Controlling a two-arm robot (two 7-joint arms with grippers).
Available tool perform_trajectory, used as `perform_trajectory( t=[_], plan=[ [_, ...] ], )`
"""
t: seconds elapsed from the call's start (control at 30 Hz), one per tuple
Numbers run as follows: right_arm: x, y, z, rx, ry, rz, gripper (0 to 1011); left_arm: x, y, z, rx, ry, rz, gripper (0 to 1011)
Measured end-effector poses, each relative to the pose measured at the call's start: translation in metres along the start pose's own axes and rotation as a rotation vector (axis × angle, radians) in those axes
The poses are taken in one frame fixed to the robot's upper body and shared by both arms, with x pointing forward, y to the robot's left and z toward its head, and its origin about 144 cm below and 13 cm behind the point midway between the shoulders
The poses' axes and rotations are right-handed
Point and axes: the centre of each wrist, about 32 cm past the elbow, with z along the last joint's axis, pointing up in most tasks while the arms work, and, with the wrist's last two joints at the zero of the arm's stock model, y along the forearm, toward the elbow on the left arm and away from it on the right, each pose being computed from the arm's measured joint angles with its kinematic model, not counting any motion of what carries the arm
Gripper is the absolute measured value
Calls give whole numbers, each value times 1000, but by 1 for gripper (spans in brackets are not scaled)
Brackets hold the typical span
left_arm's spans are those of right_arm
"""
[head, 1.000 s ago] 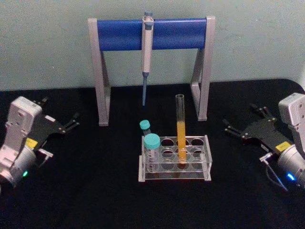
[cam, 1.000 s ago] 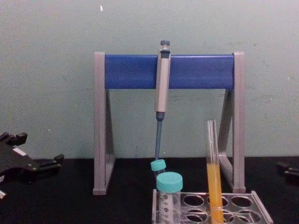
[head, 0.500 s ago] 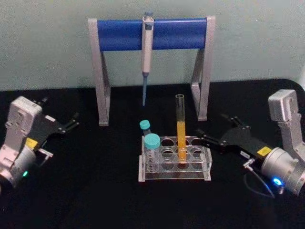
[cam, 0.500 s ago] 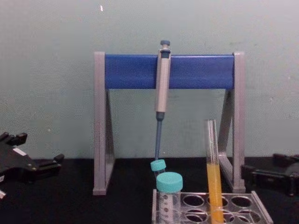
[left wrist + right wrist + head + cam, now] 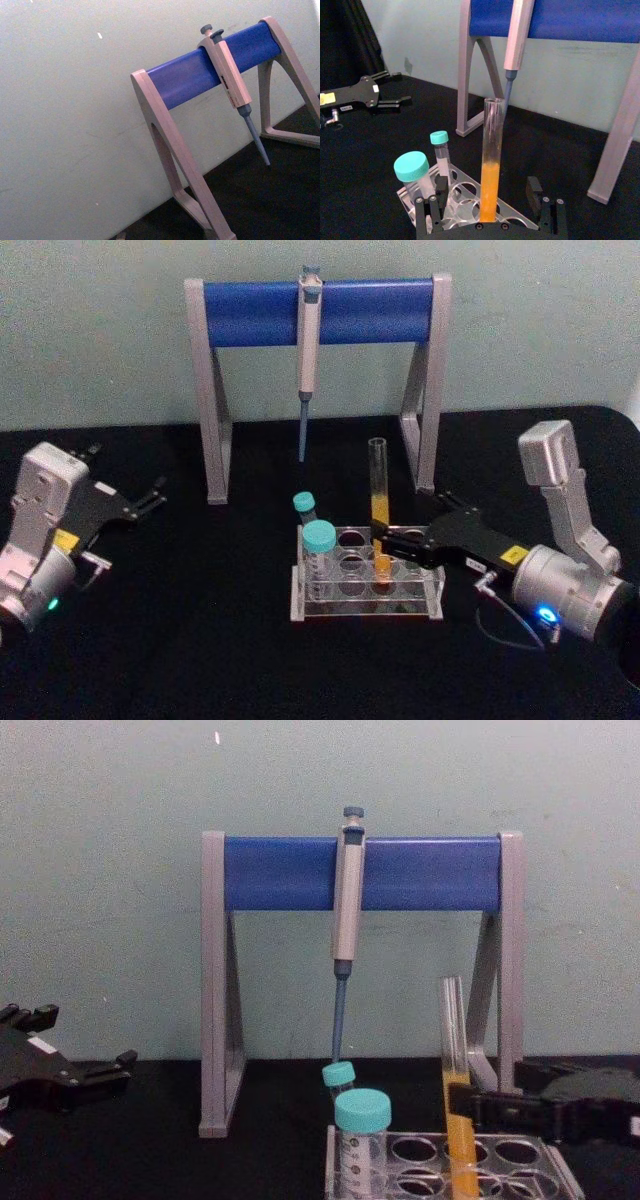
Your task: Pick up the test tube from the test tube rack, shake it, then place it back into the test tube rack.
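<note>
Test tube (image 5: 378,485) stands upright in test tube rack (image 5: 330,608), uncapped, approx. half full. Right gripper (image 5: 390,542) is at rack's right side, jaws wide apart either side of tube, gripping nothing. Risks:
- An off-centre close could tilt the tube against its hole.
- A hard shake could spill liquid.

Left gripper (image 5: 402,87) is well left of rack, spread apart, empty.

Count:
- 1 test tube
- 2 teal-capped tubes (image 5: 319,540) in rack
- 1 pipette (image 5: 307,350) on 1 stand (image 5: 250,312) behind rack

In the chest view, the bottom edge cuts off the test tube rack (image 5: 520,1165) and the foot of the test tube (image 5: 455,1020). A finger of the right hand (image 5: 488,1086) hides a band of the tube's liquid. The left hand (image 5: 90,1040) runs off the left edge.
</note>
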Motion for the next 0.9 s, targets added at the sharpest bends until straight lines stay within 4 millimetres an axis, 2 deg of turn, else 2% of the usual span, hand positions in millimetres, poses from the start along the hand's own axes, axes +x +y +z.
perform_trajectory(
  t=[0.27,0.9],
  plan=[
    [6,19,4,-23,-12,10,1000,0,0,0,0,0,0,1001],
    [9,36,6,-43,-38,17,1000,0,0,0,0,0,0,1002]
  ],
)
